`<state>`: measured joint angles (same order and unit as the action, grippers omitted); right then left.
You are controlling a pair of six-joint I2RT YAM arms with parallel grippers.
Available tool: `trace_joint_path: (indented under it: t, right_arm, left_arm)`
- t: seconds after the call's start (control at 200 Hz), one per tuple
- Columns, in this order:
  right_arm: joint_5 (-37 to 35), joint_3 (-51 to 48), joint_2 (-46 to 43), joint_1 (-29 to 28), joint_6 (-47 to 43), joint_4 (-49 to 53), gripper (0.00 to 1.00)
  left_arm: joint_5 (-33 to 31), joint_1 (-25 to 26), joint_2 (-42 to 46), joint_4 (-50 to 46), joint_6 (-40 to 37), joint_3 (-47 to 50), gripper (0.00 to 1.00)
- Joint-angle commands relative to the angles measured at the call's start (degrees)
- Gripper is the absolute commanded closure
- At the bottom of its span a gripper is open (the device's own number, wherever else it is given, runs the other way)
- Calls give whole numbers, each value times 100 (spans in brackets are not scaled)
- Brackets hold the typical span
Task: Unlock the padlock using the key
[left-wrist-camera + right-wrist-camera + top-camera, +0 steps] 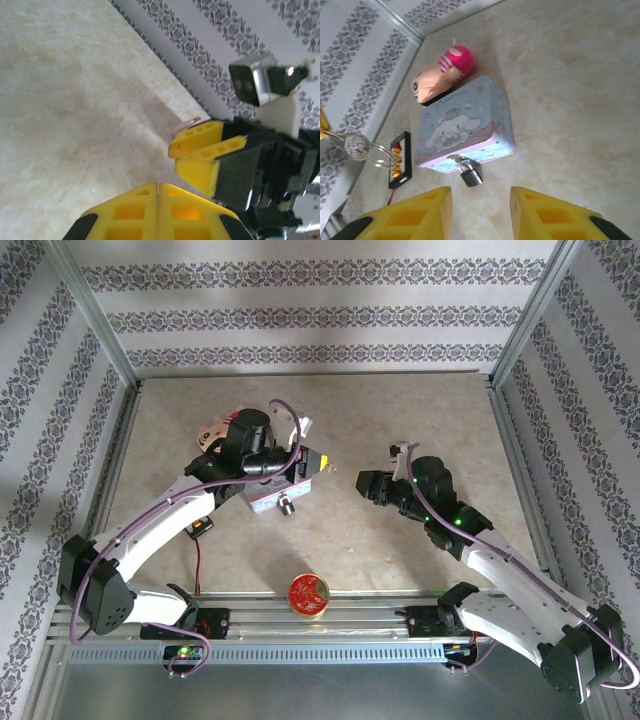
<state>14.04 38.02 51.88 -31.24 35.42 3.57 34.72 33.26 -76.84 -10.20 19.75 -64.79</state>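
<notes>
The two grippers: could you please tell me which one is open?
The right gripper: its yellow fingers stand well apart, whereas the left gripper is pinched shut on the key.

Marbled table; tin, padlock, red disc, toy

Left arm arched inward, left gripper fingers pinched together on the key, right arm bent inward, right gripper fingers spread apart, tips facing, not touching.
</notes>
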Motion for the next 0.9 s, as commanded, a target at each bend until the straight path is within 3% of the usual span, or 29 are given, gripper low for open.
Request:
trace_joint_path:
  t: [0.0, 0.06, 0.28, 0.54, 0.894]
  right_arm:
    - [1000, -127, -291, 31, -347, -768, 57]
    - [1494, -172, -391, 27, -407, -1068, 51]
    - [2417, -224, -453, 15, -395, -1616, 50]
    - [2860, -116, -178, 4, -332, -1917, 54]
    - [3103, 12, 233, -65, -343, -2202, 57]
  left_arm:
    - [454, -52, 129, -693, -859, -155, 100]
    - [831, -56, 154, -738, -1037, -174, 100]
    - [2048, -204, 392, -113, -1029, 61, 100]
    - [2611, -283, 355, 153, -876, 68, 100]
    - [2820, -285, 420, 140, -920, 129, 100]
